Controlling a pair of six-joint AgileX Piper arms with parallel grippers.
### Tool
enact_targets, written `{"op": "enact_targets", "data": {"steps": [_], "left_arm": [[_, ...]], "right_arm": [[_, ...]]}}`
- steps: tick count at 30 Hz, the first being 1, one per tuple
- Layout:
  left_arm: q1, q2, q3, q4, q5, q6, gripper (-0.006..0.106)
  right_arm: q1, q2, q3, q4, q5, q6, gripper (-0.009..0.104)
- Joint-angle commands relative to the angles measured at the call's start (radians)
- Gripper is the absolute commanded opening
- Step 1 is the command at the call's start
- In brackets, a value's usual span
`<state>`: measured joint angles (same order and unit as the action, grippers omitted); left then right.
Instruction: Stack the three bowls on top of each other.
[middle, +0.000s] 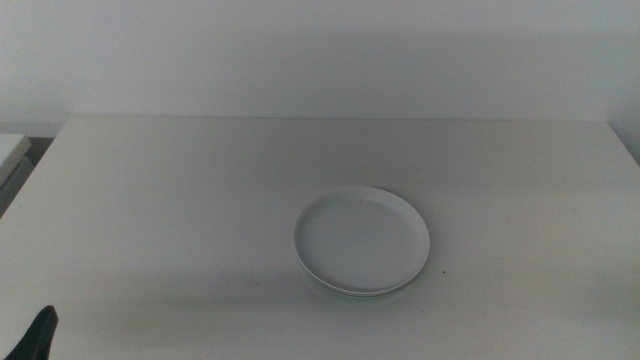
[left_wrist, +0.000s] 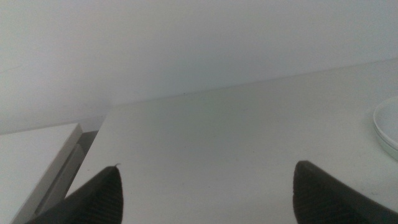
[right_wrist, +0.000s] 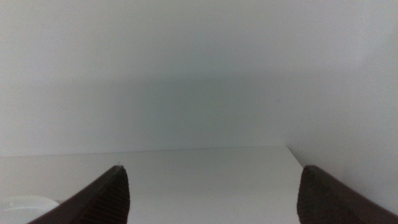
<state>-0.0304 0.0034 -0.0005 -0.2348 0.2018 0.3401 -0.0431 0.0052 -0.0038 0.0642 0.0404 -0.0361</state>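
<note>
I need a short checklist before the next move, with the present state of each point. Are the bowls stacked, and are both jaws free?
1. Bowls in one pile: ok. The stack sits on the table, white bowl on top, a green rim edge showing beneath.
2. All three bowls in the pile: cannot tell; only the top bowl and one lower edge show.
3. Stack level: ok, no visible tilt.
4. Left gripper free: ok, jaws open, nothing between them, waiting at the table's near left corner.
5. Right gripper free: ok, jaws open and empty, out of the middle view.
</note>
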Motion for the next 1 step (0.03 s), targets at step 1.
{"op": "enact_targets", "data": {"steps": [1], "left_arm": [[0.001, -0.003, 0.001, 0.002, -0.007, 0.001, 0.094]], "right_arm": [[-0.007, -0.005, 0.004, -0.002, -0.011, -0.005, 0.093]]}}
